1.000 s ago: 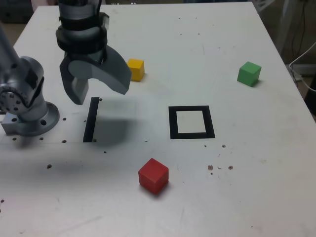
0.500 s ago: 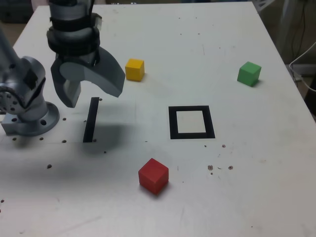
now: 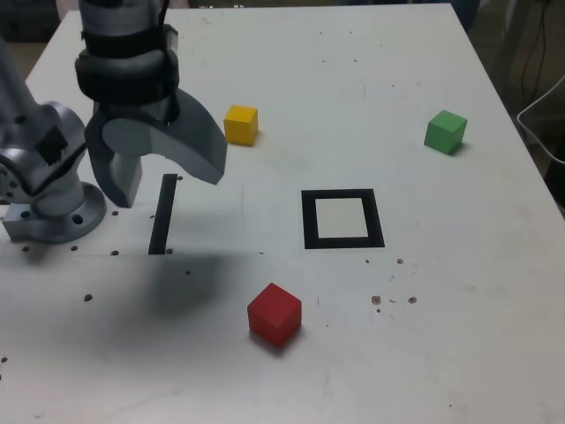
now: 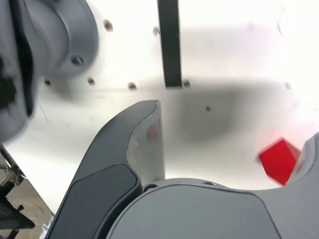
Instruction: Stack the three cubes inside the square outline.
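Note:
My gripper [image 3: 159,172] hangs open and empty above the table at the exterior view's left, over a straight black strip [image 3: 162,215]. The red cube [image 3: 274,314] lies nearest the table's front edge, below and to the left of the square outline [image 3: 342,219], whose white centre holds nothing. The yellow cube [image 3: 241,124] sits just right of the gripper, farther back. Far off at the back right rests the green cube [image 3: 445,132]. In the wrist view the red cube [image 4: 279,160] shows beside one dark finger [image 4: 144,144], and the gripper [image 4: 229,149] is open.
The arm's grey base [image 3: 48,190] stands at the exterior view's left edge, beside the black strip [image 4: 169,42]. Small screw holes and specks dot the white tabletop [image 3: 397,71]. A cable hangs past the table's right edge.
The open gripper has drifted toward the exterior view's left and slightly away from the yellow cube. The cubes and the outline have not moved.

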Tool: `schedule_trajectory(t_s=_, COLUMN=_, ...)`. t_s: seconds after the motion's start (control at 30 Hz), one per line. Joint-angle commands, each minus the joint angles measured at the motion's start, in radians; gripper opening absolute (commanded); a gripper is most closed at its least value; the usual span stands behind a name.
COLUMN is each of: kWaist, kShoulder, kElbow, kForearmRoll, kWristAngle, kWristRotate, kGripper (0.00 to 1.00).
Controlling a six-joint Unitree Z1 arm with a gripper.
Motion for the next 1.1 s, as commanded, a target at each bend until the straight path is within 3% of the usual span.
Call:
schedule_trajectory(t_s=0.0, kWaist=-0.032, kShoulder=0.016, kElbow=-0.024, kForearmRoll=0.009, kWristAngle=-0.002, kWristRotate=-0.030, kGripper=0.96)
schedule_trajectory(t_s=0.3, kWaist=-0.139, kShoulder=0.118, kElbow=-0.116, kForearmRoll=-0.008, kWristAngle=-0.034, kWristRotate=-0.092, kGripper=0.96)
schedule_trajectory(t_s=0.6, kWaist=-0.160, kShoulder=0.224, kElbow=-0.187, kForearmRoll=-0.016, kWristAngle=-0.080, kWristRotate=-0.199, kGripper=0.94)
schedule_trajectory(t_s=0.77, kWaist=-0.184, kShoulder=0.252, kElbow=-0.200, kForearmRoll=-0.085, kWristAngle=-0.100, kWristRotate=-0.282, kGripper=0.93)
schedule_trajectory(t_s=0.9, kWaist=-0.211, kShoulder=0.268, kElbow=-0.206, kForearmRoll=-0.145, kWristAngle=-0.097, kWristRotate=-0.372, kGripper=0.93)
schedule_trajectory(t_s=1.07, kWaist=-0.226, kShoulder=0.288, kElbow=-0.203, kForearmRoll=-0.175, kWristAngle=-0.065, kWristRotate=-0.481, kGripper=0.93)
